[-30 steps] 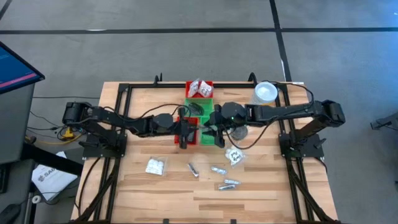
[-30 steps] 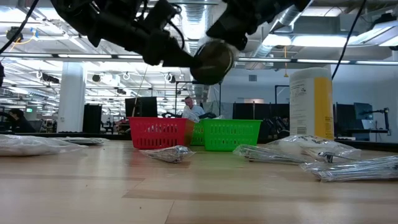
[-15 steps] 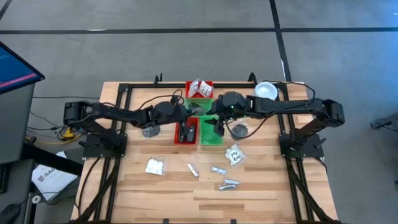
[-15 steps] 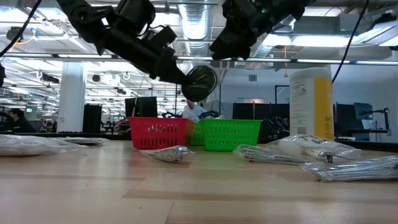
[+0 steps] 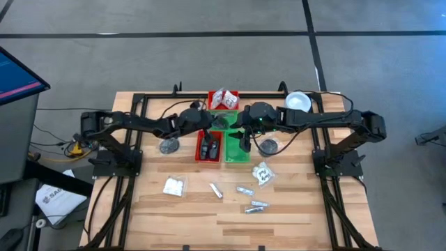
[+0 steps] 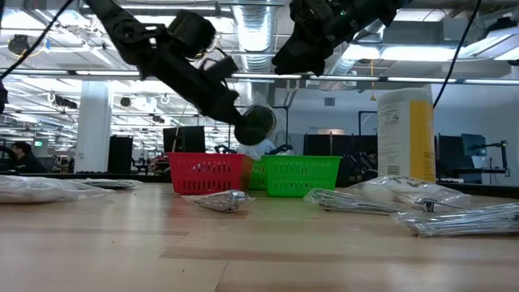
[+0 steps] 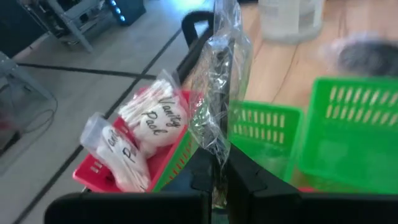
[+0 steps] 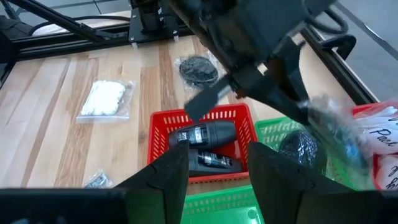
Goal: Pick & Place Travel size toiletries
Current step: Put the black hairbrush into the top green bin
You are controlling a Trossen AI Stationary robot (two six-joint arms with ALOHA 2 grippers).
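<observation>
Item held: one flat dark round tin in a clear crinkly bag [image 7: 214,93], hanging upright from the left gripper [image 7: 219,174], whose fingers were pinched closed on the bag's edge; it hung above the cluster of trays at the back middle of the surface [image 5: 139,209].

Right gripper [image 8: 214,168]: fingers apart, nothing between them, poised over the near green tray [image 5: 237,152].

Near red tray [image 8: 205,118]: two small dark grey bottles [image 8: 205,134] lying side by side.

Far red tray [image 7: 168,155]: white sachets [image 7: 152,118] lettered "Vanity Pad".

On the open surface: a bagged tin [image 5: 168,146] left of the trays, another [image 5: 268,146] to their right; a white sachet [image 5: 174,185]; silvery tubes [image 5: 244,189] scattered towards the front, two of them close together.

Yellow canister with white lid [image 6: 405,134]: back right corner.
</observation>
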